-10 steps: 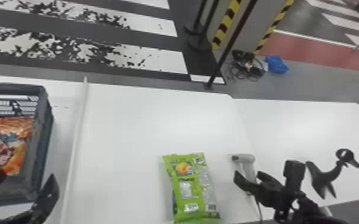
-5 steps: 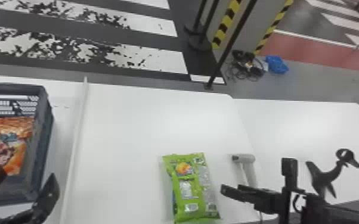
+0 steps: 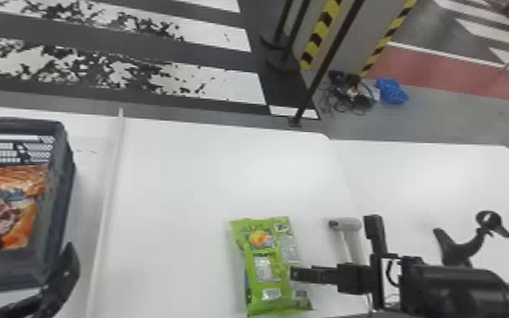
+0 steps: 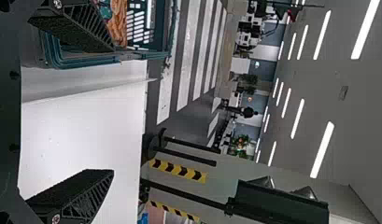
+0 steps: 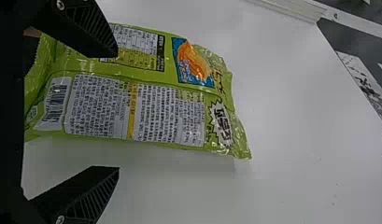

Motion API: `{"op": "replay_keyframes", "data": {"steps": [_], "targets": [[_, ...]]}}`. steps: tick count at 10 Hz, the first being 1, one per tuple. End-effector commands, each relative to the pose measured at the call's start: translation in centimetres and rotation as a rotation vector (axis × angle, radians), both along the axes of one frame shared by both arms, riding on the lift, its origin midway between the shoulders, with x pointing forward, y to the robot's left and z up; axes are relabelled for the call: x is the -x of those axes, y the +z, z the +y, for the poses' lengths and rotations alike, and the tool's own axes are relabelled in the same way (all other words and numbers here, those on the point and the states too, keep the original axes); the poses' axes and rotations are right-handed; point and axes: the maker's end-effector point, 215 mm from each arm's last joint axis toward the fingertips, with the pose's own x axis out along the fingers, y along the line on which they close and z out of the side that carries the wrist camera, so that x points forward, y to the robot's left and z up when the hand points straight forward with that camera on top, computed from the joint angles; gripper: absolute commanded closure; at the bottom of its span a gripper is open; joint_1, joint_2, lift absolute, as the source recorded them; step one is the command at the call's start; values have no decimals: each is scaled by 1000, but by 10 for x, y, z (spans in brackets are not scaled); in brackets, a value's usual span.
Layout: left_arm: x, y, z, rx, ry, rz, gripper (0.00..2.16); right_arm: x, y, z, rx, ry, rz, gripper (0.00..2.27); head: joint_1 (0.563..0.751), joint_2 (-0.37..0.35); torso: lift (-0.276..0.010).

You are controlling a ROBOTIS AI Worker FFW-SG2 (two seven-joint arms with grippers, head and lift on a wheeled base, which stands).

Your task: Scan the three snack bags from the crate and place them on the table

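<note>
In the head view my left gripper (image 3: 25, 253) stands open at the near side of the dark crate (image 3: 61, 190), where an orange snack bag (image 3: 17, 211) lies. The left wrist view shows that gripper (image 4: 111, 114) with its fingers wide apart and nothing between them. My right gripper (image 3: 294, 274) is over the right edge of a green snack bag (image 3: 262, 262) lying on the white table (image 3: 181, 190). In the right wrist view the gripper (image 5: 118, 112) is open, one finger over the green bag (image 5: 142, 107), the other beside it. A grey-white scanner (image 3: 346, 226) lies right of the bag.
A raised white strip (image 3: 108, 194) runs between the crate and the green bag. A black stand (image 3: 461, 249) is on the right-hand table (image 3: 414, 182), close behind the right arm. Poles and a striped pillar are beyond the far edge.
My right gripper has moved left, from beside the scanner to over the green bag's right edge. The left arm, the crate and the bags have kept their places.
</note>
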Motion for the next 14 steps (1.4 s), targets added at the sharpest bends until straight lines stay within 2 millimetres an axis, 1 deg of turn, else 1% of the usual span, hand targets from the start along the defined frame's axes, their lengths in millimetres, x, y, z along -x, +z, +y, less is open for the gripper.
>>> {"op": "replay_keyframes", "data": {"steps": [1,2,3,4,5,6,7,8,9,10,11,12,14], "targets": [[0,1,1,-1,0,-2,70,-4,-10,9,1,28,4,63,695,-310,-37],[-1,3,2,-1,2,-9,70,-5,-15,14,1,43,-4,93,695,-303,-37],[-2,3,3,-3,4,-9,70,-6,-18,20,2,74,-4,265,695,-292,-37],[-2,3,3,-3,4,-9,70,-9,-19,29,2,123,-33,741,695,-275,-37],[-2,3,4,-4,5,-10,70,-12,-19,32,14,149,-55,1973,695,-259,-37],[-2,3,4,-5,6,-9,70,-17,-15,34,16,167,-93,1990,695,-246,-37],[-2,4,5,-4,8,-10,70,-18,-15,35,16,172,-107,2044,695,-241,-37],[-2,3,5,-6,7,-10,70,-22,-11,33,19,163,-130,2047,695,-235,-37],[-2,3,5,-6,7,-10,70,-23,-5,29,16,146,-141,2047,695,-234,-37],[-1,3,5,-4,8,-8,70,-22,4,29,14,143,-146,2047,695,-237,-37],[-1,2,5,-6,7,-7,70,-24,19,26,5,126,-173,2047,695,-240,-37],[-1,3,4,-2,8,-8,70,-33,41,20,-17,90,-219,2047,695,-242,-37],[1,1,3,-2,5,-3,70,-56,98,-9,-152,-68,-330,2047,695,-256,-37]]}}
